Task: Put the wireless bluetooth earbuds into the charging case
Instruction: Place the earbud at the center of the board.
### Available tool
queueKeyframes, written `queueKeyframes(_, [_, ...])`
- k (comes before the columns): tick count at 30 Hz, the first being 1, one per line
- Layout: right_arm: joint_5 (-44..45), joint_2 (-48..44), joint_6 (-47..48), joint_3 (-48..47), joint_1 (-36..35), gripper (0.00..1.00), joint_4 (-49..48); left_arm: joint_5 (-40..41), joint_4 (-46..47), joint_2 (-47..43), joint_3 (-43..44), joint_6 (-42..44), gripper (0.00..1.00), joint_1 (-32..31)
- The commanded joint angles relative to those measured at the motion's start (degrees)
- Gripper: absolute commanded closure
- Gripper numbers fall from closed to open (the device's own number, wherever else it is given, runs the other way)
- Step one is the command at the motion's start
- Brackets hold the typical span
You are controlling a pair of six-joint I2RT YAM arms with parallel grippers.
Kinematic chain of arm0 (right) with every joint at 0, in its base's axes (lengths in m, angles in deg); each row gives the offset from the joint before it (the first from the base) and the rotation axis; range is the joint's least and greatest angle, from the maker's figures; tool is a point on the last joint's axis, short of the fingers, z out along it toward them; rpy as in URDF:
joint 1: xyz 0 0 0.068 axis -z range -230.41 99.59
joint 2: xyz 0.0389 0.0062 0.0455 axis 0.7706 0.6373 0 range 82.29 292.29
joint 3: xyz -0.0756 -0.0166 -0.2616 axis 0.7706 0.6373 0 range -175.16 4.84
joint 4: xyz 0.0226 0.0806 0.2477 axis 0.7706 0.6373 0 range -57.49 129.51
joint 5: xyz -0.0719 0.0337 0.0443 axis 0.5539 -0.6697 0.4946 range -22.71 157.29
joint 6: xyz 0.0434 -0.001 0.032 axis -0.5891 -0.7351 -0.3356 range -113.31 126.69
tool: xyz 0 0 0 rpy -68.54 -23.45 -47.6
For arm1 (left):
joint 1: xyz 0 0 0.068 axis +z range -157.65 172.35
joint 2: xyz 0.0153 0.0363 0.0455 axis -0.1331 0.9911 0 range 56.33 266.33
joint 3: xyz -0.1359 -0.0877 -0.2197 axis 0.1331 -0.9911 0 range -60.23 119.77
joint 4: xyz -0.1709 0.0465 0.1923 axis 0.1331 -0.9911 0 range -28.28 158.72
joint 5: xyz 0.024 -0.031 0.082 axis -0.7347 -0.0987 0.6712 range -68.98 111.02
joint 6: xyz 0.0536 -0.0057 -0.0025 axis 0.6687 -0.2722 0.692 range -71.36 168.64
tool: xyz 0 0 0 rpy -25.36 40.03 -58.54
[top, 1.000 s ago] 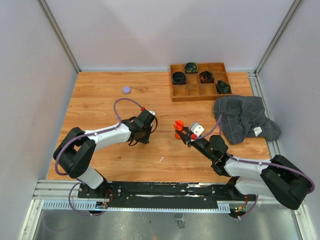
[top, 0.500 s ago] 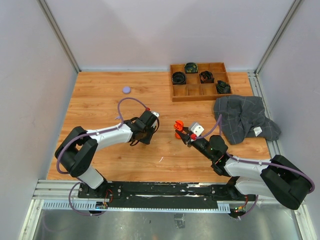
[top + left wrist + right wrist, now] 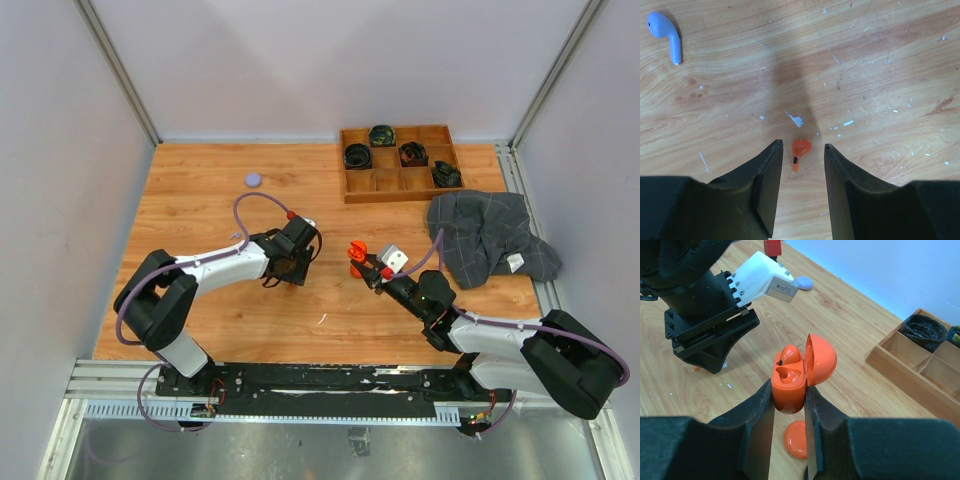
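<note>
Bright, even overhead light; one soft shadow on the table (image 3: 890, 60); wrist views blur toward the bottom.

Orange earbud (image 3: 800, 152) lies on wood inside the parted left pincer (image 3: 801, 147).

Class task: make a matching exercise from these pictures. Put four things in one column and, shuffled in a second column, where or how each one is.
Things
1. orange case
2. orange earbud
3. lilac earbud
4. cloth

Places or states
A. lying on the table between the left gripper's open fingers, untouched
B. crumpled beside the tray
C. clamped in the right gripper, lid open
D. lying alone on the wood, clear of both grippers

Pairs: 1-C, 2-A, 3-D, 4-B
</note>
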Motion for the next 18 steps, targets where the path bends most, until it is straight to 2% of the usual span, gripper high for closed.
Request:
queueKeyframes(1, [0.5,-0.7,0.4,0.2,-1.3,0.99,-0.8,0.5,-5.3,2.9,4.0,-2.1,0.56,-0.1])
queueKeyframes(10, [0.5,-0.9,0.4,0.2,-1.3,0.99,-0.8,-1.7,-10.0,5.9,6.7,-5.1,0.58,2.2])
queueKeyframes(18, [0.5,-0.9,0.4,0.1,-1.3,0.99,-0.6,-3.5,-9.7,8.0,7.7,-5.2,0.64,2.5])
